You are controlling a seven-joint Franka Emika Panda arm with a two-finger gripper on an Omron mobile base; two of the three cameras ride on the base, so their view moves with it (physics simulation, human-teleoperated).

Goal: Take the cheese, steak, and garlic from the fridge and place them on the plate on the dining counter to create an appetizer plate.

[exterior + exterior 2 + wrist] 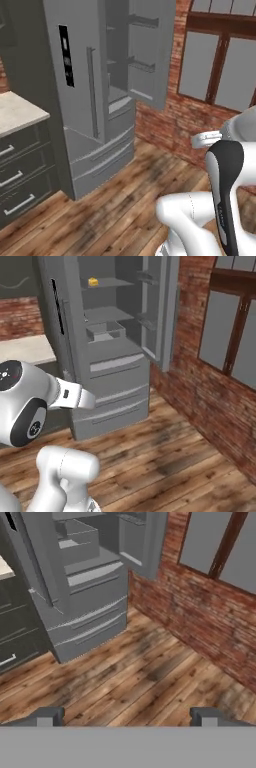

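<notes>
A: Right, left to right. What stands at the far left?

B: Dark drawer cabinet point(20, 175) with bar pulls, a pale stone tabletop point(17, 112) over it. Just beside it, the fridge point(82, 100): tall, grey, long axis vertical. Left door open, its long bar handle point(92, 92) running straight up and down. Right door point(150, 50) swung wide open, its inner side with the door shelves facing the left base camera.

A: Anything on the shelves?

B: Cheese point(93, 282), seen from the right base camera. Small yellow block on an upper shelf, toward the left of the open compartment, sitting flat. Too small to tell which way its wedge points. Below that, a translucent drawer point(105, 331); contents not readable. Three drawer fronts at the bottom of the fridge, all closed.

A: And right of the fridge?

B: Red brick wall point(210, 401) with a dark-framed window point(220, 65). Wooden plank floor point(140, 667) in front.

A: Jaws?

B: Gripper point(127, 716) hangs over the floor, well apart from the fridge, aimed toward its lower drawers. Jaws stand wide apart, one dark fingertip point(47, 716) at each side of the hand view. Nothing between them, nothing held.
</notes>
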